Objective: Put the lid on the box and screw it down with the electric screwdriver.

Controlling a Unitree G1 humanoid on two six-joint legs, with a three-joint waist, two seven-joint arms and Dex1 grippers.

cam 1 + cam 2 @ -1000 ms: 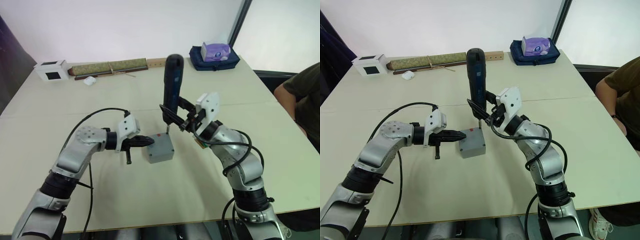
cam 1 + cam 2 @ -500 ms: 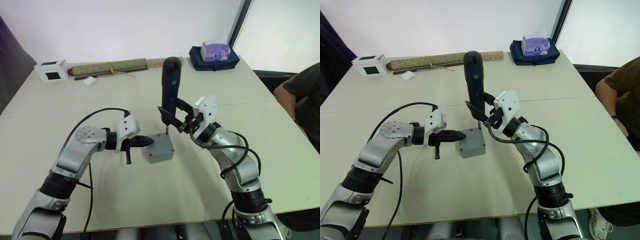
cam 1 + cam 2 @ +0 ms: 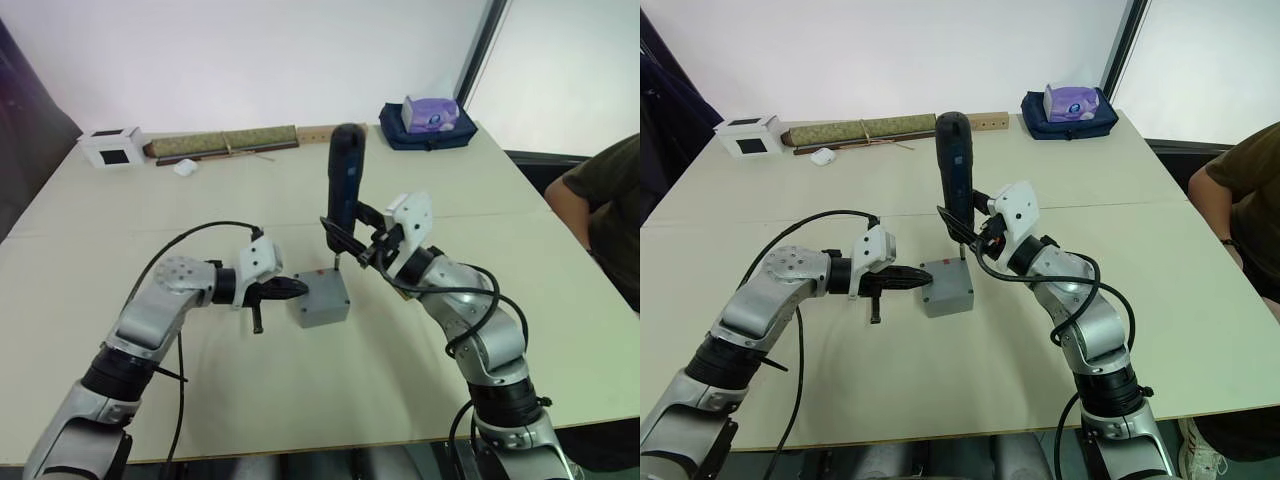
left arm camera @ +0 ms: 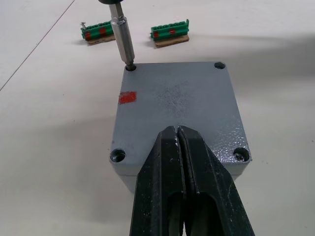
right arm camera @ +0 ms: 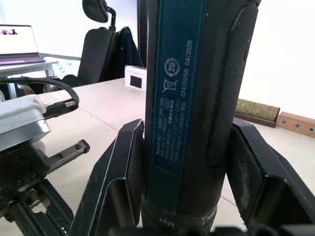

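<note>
the table (image 3: 420,180) is bearing the box (image 3: 322,300) near its middle. the right gripper (image 3: 355,237) is clamping the electric screwdriver (image 3: 344,180) upright over the box's far side. the left gripper (image 4: 178,147), fingers pressed together, is resting its tips on the left edge of the lid (image 4: 187,98), which is lying flat on the box with its red mark facing up. the bit (image 4: 123,42) is sitting in a corner screw hole. two small green circuit pieces (image 4: 170,35) are lying to the right of the box.
</note>
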